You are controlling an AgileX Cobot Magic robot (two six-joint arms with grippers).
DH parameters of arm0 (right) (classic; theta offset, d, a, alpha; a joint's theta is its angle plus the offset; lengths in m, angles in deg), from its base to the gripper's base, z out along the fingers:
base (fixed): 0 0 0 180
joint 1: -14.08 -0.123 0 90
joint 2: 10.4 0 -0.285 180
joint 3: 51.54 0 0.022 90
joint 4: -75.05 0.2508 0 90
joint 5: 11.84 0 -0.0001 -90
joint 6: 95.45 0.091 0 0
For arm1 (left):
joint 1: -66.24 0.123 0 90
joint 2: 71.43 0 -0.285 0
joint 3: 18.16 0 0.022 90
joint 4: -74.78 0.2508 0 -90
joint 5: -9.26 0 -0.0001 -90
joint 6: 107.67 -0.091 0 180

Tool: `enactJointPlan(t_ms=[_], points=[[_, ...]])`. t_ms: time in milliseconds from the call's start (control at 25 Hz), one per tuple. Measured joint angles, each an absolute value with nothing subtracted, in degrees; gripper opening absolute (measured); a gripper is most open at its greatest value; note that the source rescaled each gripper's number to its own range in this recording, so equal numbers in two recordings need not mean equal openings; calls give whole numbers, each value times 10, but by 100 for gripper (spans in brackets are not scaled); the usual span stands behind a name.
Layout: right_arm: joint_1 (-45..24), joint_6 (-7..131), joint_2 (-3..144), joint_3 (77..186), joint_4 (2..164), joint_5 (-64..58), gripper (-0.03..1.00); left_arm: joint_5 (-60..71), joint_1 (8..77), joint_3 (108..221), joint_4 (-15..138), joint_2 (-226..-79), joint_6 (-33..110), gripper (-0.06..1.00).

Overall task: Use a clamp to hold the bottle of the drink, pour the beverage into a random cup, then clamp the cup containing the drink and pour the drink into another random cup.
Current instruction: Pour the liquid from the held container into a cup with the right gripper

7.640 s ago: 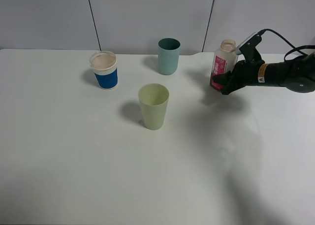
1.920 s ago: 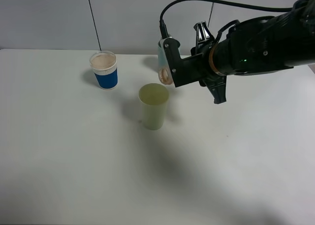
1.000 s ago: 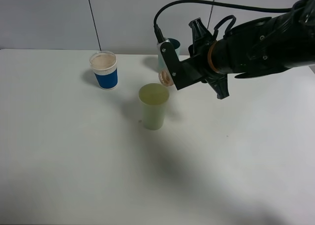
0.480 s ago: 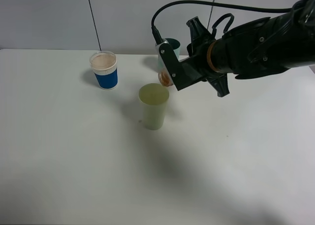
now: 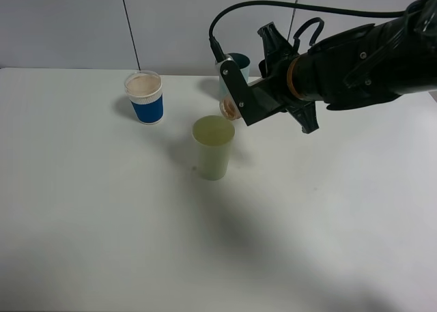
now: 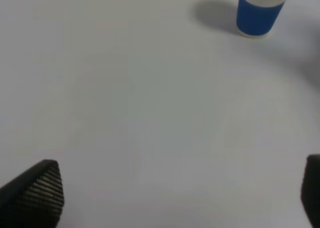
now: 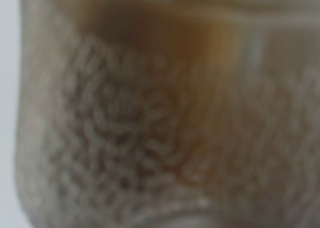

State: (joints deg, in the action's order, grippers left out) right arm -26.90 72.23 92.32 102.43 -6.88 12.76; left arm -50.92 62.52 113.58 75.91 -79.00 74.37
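Note:
My right gripper (image 5: 233, 99) is shut on the drink bottle (image 5: 228, 108) and holds it tipped over, its mouth just above the far right rim of the pale green cup (image 5: 213, 147). Most of the bottle is hidden by the gripper. The right wrist view is filled by the blurred bottle (image 7: 160, 118) with brown drink in it. A teal cup (image 5: 239, 65) stands behind the gripper, partly hidden. A blue paper cup (image 5: 145, 97) stands at the back left and also shows in the left wrist view (image 6: 261, 11). My left gripper (image 6: 175, 190) is open and empty over bare table.
The white table (image 5: 102, 223) stretches out in front and to the left of the cups. A grey panelled wall (image 5: 68, 25) runs along the back edge. The right arm (image 5: 355, 59) and its cable hang over the back right.
The right gripper carried the bottle from the back right to the green cup and tipped it. In the last second the mouth stayed in place above the rim.

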Motion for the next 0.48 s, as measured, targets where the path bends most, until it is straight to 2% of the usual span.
enactJointPlan(t_ms=[480], points=[[-269, 722, 923, 1024, -74, 128, 0, -509, 625, 1136, 759, -790, 744, 100]])
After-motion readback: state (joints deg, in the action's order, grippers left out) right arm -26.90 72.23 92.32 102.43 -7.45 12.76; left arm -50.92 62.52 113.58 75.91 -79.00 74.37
